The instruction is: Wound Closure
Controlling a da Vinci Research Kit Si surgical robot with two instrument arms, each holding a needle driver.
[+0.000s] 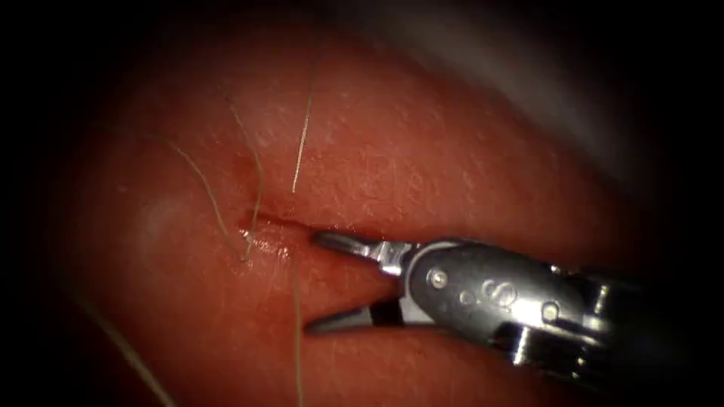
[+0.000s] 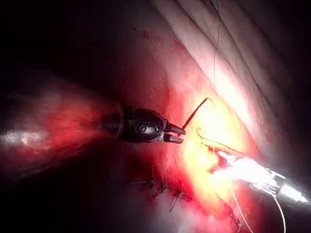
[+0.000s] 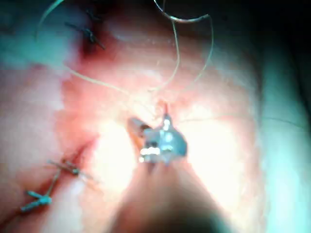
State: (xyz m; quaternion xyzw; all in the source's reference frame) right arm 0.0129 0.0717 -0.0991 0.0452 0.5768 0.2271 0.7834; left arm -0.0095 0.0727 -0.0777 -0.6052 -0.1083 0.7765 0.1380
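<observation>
The cut (image 1: 265, 224) runs across the middle of the tissue (image 1: 422, 151) in the endoscope view, wet with red fluid (image 1: 264, 243) at its left end. Thread (image 1: 303, 136) lies in loose strands over it. The right tool (image 1: 320, 283) enters from the lower right, jaws wide apart, holding nothing. The left tool (image 2: 179, 134) holds the dark curved needle (image 2: 197, 111) at one end, clear of the tissue

I count two tools: right tool (image 1: 311, 283) and left tool (image 2: 178, 134). One tissue (image 1: 422, 158), one cut (image 1: 275, 224), one needle (image 3: 182, 18). Thread (image 1: 303, 136) strands: uncertain, several.
</observation>
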